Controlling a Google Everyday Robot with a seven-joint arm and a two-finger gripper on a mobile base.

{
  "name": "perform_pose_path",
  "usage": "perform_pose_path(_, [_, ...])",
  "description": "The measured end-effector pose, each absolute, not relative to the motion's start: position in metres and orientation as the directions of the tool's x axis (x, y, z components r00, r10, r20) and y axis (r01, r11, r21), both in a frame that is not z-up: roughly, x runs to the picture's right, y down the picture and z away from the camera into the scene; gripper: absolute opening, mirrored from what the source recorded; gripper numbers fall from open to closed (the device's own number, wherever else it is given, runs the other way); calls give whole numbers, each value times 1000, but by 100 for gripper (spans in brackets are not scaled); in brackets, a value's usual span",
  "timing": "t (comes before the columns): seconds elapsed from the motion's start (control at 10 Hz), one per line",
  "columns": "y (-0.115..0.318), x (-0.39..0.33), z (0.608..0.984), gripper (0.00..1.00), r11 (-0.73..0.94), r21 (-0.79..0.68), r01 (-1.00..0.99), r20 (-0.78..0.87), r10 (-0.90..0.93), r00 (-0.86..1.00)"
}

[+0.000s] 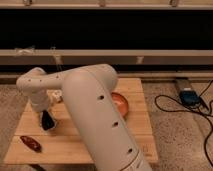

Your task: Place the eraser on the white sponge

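My gripper (46, 120) hangs from the white arm over the left part of the wooden table (137, 135). It is opening around the eraser (48, 123), a small black block upright just above or on the table top. The white sponge (54, 94) is a small off-white pad behind the gripper, toward the table's back left, partly hidden by the arm. The gripper is in front of it and slightly to the left, apart from it.
A dark red-brown elongated object (31, 143) lies near the table's front left corner. An orange-red bowl (121, 103) sits mid-table, half hidden by my arm. A blue device (189, 96) and black cables lie on the floor at right.
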State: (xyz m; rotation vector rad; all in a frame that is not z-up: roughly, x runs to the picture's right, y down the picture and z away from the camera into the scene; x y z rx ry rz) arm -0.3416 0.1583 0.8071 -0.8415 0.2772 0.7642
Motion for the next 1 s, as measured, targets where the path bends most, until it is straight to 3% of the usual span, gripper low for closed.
perform_pose_path(0.5, [161, -350, 810, 78, 450, -558, -698, -495, 495, 714])
perform_pose_path(1.0, [158, -344, 811, 80, 453, -538, -711, -496, 512, 701])
